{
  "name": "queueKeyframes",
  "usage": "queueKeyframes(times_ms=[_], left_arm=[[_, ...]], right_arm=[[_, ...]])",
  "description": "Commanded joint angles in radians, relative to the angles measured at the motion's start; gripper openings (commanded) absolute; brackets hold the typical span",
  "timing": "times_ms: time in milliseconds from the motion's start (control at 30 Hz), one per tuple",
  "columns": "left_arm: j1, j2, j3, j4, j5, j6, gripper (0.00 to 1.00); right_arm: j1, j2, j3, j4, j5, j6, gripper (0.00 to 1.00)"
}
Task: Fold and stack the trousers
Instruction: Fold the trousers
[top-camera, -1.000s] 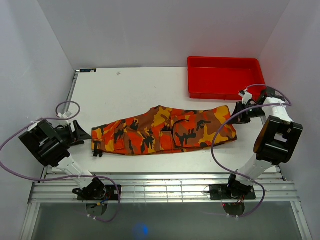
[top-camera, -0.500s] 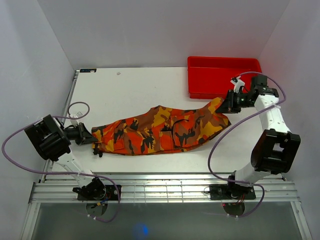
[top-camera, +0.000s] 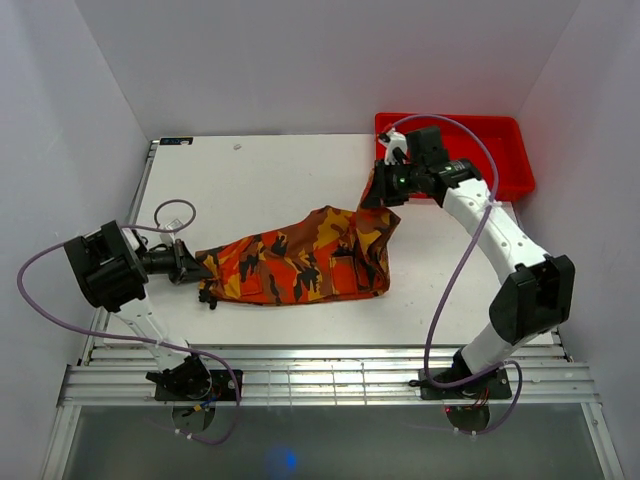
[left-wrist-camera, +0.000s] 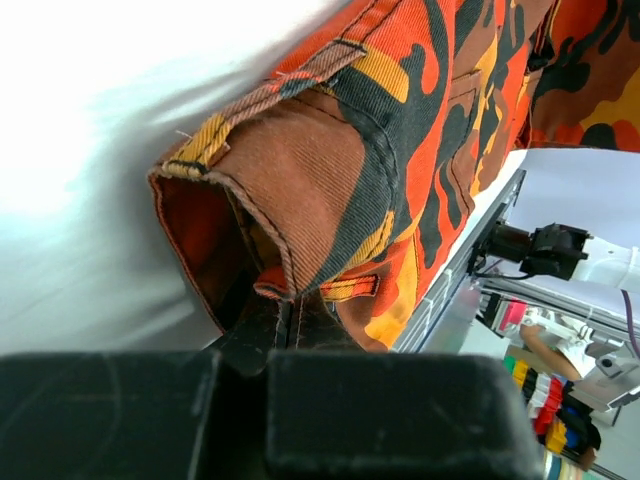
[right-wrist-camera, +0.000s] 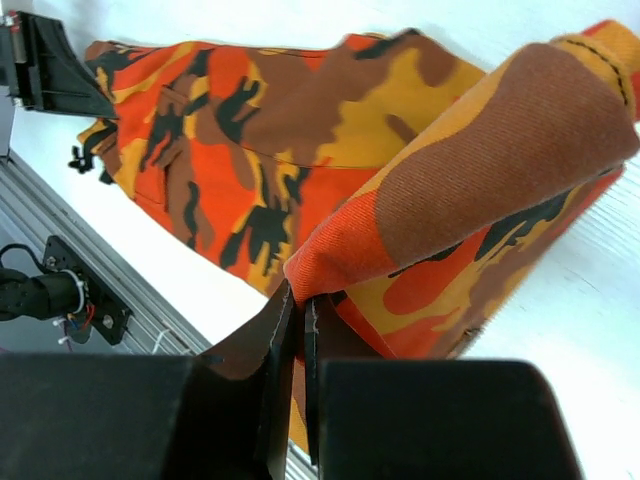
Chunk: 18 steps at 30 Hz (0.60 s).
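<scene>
One trousers (top-camera: 300, 262), left claw (top-camera: 197, 268), right claw (top-camera: 375, 196) pinching

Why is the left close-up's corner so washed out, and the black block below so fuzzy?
Left wrist view: the white table is overexposed to blank glare, and the left hand sits too near the lens to focus, while the orange camouflage cloth trousers are sharp. Right wrist view: the right hand is soft likewise. Top external view: evenly lit, sharp.
</scene>
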Motion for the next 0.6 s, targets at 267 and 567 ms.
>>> queueKeyframes(times_ms=[267, 567], left_arm=[[-0.148, -0.081, -0.075, 0.256, 0.051, -0.267, 0.00], [-0.321, -0.158, -0.166, 0.521, 0.008, -0.542, 0.00]], right_arm=[[0.326, 0.262, 0.302, 0.102, 0.193, 0.132, 0.08], [0.430, 0.436, 0.486, 0.084, 0.347, 0.183, 0.08]])
